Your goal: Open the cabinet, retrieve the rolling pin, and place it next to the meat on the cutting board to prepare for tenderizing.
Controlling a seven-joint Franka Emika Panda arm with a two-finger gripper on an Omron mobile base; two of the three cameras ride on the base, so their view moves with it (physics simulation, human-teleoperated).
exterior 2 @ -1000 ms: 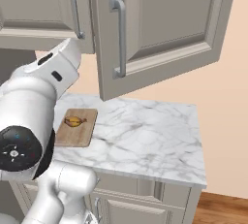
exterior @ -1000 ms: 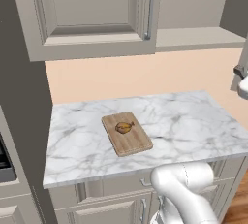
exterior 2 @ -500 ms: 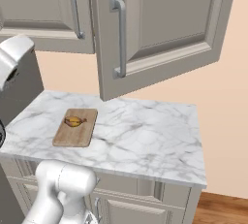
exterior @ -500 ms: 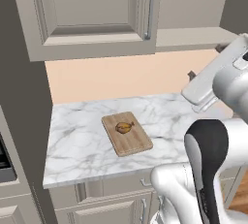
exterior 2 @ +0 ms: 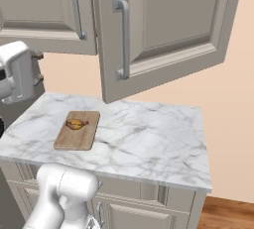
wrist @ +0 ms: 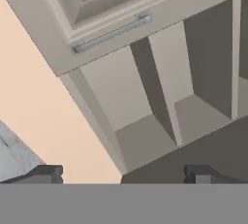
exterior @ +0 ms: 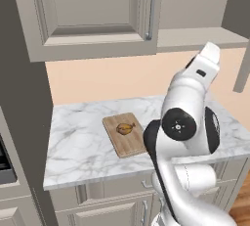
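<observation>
One cabinet [exterior 2: 163, 29] door hangs swung out over the counter [exterior 2: 149, 139], and the hand view looks into bare shelf bays with no rolling pin showing, so you can't tell where it sits. Gripper [wrist: 123, 173] fingers stand wide apart, holding nothing. Risks: you reach in blind and clip the open door edge or the shelf divider [wrist: 162, 102], or knock the pin off unseen. Meat [exterior: 125, 129] sits on the cutting board [exterior: 128, 135], well clear of the arm.
</observation>
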